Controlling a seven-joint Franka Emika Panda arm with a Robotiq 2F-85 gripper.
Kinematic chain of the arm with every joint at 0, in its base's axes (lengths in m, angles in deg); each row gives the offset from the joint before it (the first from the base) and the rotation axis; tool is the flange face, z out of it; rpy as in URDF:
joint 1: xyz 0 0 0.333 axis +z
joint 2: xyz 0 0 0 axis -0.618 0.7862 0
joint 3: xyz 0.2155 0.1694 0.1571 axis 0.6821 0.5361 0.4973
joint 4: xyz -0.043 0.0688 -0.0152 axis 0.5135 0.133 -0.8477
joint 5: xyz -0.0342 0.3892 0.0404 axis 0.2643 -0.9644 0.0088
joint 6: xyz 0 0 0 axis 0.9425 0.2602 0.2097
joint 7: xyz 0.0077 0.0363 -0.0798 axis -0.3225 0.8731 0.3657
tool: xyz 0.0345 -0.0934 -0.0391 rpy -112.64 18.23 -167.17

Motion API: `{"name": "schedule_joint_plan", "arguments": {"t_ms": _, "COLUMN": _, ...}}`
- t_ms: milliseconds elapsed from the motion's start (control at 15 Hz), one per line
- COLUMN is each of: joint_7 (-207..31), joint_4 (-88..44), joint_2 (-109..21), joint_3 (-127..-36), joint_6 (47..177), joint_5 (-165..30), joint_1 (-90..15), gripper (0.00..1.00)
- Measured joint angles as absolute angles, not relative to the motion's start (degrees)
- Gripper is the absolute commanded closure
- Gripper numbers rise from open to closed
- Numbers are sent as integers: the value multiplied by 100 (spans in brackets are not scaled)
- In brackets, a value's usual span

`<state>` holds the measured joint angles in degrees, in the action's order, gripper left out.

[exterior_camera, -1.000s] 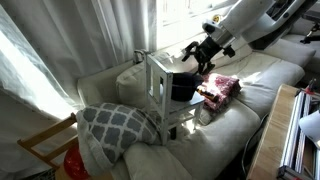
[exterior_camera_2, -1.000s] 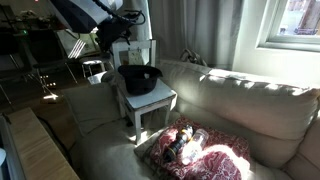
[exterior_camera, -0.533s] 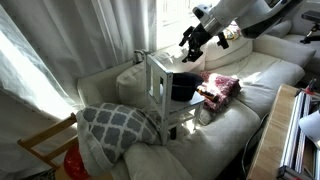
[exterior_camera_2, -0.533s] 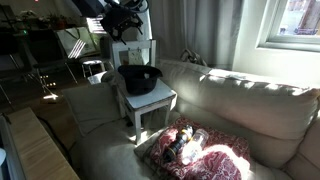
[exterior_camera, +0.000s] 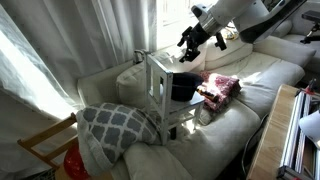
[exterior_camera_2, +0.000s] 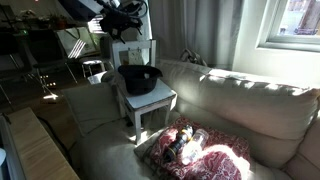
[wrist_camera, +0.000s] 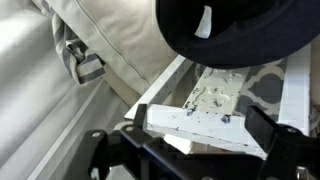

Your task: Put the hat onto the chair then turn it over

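Sofa point(exterior_camera_2: 250, 100) w/ chair point(exterior_camera_2: 161, 101): hat point(exterior_camera_2: 139, 79) on it, below claw point(exterior_camera: 189, 44).

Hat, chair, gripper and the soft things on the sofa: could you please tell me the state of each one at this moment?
chair: upright, standing on the sofa
hat: resting on the chair seat, opening facing up
gripper: open, empty, above the chair
patterned pillow: lying on the sofa beside the chair
pink cloth: crumpled on the sofa

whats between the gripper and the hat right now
A white chair rail crosses between the gripper and the hat, shown in the wrist view.
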<state>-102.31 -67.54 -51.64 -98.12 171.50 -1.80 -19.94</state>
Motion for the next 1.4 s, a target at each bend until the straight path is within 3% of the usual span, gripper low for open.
{"name": "schedule_joint_plan", "arguments": {"t_ms": 800, "joint_7": -13944, "joint_4": -7209, "joint_2": -4884, "joint_3": -9213, "joint_6": 17787, "joint_5": 2001, "joint_1": -3473, "gripper": 0}}
{"name": "schedule_joint_plan", "arguments": {"t_ms": 1400, "joint_7": -17386, "joint_4": -5690, "joint_2": -5015, "joint_3": -9976, "joint_6": 19532, "joint_5": 4815, "joint_1": -3523, "gripper": 0}}
